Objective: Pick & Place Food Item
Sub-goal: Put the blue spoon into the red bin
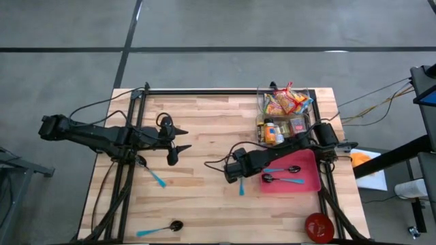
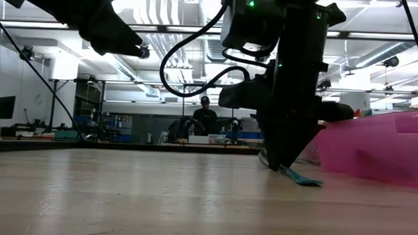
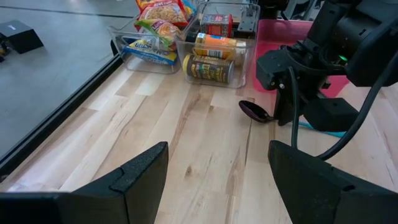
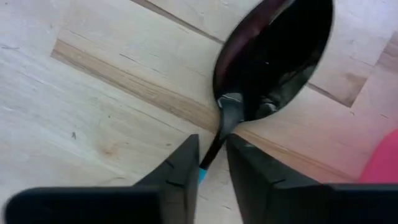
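Now the right gripper (image 4: 211, 168) is closing its fingers around the handle of a spoon (image 4: 273, 56) lying on the surface beside the pink tray (image 1: 306, 182), bowl pointing ahead, while the left gripper (image 1: 178, 139) is hanging open, farther away.

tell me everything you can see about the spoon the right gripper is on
The spoon has a dark, glossy oval bowl, a thin dark neck and a light blue handle; it looks like plastic. It lies on the wooden table just left of the pink tray, not in it. The right gripper is down over it, its two dark fingers closed narrowly around the neck just behind the bowl. In the low view the blue handle end rests on the tabletop.
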